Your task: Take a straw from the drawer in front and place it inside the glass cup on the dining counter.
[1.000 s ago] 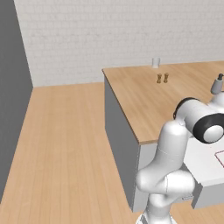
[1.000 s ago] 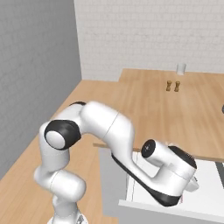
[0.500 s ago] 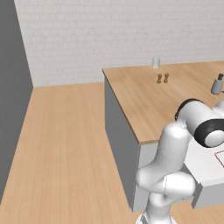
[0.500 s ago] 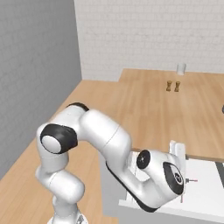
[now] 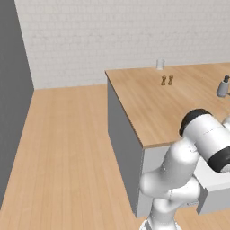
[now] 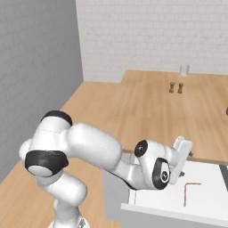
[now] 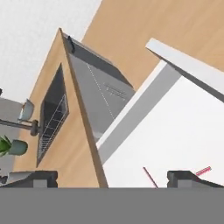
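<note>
Two fingers [image 7: 181,177] spread wide, straw [image 7: 150,177] lying below them in drawer [image 7: 175,144].

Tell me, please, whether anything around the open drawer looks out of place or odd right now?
One oddity: the straw on the drawer's white floor shows as a bent red L, not a straight stick. Otherwise the glass cup and the two brown shakers stand upright on the dining counter, with nothing spilled.
</note>
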